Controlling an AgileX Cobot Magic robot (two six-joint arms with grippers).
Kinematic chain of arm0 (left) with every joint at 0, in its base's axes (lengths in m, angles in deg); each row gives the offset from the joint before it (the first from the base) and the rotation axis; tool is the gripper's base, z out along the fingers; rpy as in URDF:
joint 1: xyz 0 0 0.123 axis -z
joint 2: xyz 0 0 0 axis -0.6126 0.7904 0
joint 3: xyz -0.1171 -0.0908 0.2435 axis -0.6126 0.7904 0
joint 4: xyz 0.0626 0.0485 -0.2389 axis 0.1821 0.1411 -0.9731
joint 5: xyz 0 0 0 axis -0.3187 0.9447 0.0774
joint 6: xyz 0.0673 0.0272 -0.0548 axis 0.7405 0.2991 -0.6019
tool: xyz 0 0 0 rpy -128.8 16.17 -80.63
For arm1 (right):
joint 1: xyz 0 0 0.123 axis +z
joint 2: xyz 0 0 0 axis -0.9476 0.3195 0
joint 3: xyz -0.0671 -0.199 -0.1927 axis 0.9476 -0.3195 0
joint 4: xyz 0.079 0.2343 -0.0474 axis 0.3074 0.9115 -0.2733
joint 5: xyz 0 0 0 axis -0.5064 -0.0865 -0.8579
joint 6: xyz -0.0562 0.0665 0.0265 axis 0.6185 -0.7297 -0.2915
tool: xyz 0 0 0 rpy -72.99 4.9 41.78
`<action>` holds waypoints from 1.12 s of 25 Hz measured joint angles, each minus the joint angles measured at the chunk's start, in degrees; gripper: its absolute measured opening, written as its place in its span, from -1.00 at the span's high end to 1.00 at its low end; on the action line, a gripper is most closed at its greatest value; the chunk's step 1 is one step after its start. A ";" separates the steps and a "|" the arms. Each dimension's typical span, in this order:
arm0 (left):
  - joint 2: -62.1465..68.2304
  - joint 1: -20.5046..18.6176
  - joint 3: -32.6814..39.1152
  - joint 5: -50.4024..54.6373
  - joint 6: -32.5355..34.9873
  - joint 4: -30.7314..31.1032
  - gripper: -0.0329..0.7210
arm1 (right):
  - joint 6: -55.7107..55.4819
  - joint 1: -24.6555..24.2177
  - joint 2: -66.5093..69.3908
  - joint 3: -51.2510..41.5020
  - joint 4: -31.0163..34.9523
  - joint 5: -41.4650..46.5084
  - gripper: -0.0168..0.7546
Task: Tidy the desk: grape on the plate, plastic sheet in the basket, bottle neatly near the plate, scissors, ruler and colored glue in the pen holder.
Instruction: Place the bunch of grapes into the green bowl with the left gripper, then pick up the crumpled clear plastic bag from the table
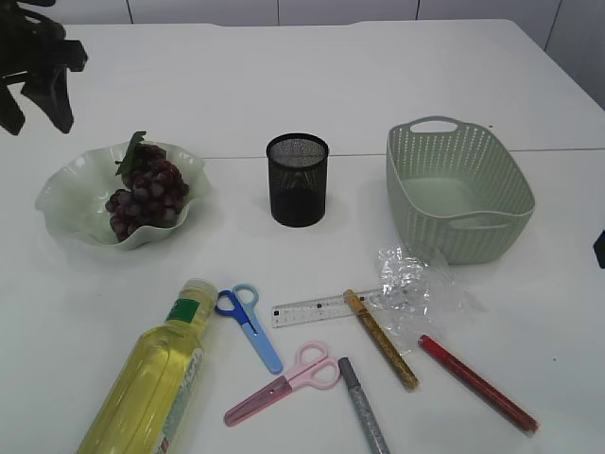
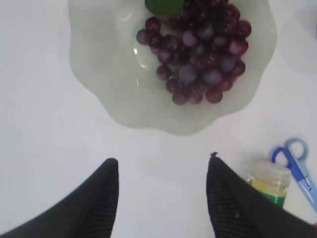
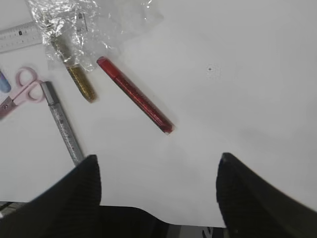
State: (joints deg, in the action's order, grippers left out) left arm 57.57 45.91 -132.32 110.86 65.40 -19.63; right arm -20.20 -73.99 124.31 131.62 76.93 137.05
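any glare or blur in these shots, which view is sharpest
Exterior view: sharpest, even soft light, faint shadows; the plastic sheet glints. Left wrist view: soft all over, the grapes blurred, a small highlight on the plate. Right wrist view: fairly sharp on the red glue, the sheet catches glare, the near gripper tips are dark and blurred.

The left gripper (image 2: pixel 163 198) is being shown by its wrist camera as two matte black jaws, each tapering to a blunt, rounded tip. Fine ribbed grooves are being seen across their inner faces, and small dimples are being picked out on the right-hand one. The right gripper (image 3: pixel 158 193) is being shown the same way: two broad black jaws, finely ribbed, set apart low in the frame. In the exterior view, the left arm (image 1: pixel 38 66) is being seen only as a black, angular silhouette in the upper corner.
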 joint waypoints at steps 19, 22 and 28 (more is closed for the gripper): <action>-26.51 0.00 16.59 0.54 0.35 -0.30 -0.17 | -1.40 14.70 12.19 0.70 1.71 -9.64 -0.42; -27.63 0.00 16.59 0.68 0.35 -0.81 -0.17 | -2.17 14.79 14.95 3.16 2.45 -11.42 -0.42; -29.65 0.00 16.63 0.81 0.35 -3.27 -0.17 | -2.99 19.02 21.45 10.97 1.87 -12.83 -0.42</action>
State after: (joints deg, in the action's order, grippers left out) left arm 27.92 45.91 -115.69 111.67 65.75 -22.90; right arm -23.20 -54.97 145.76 142.59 78.80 124.22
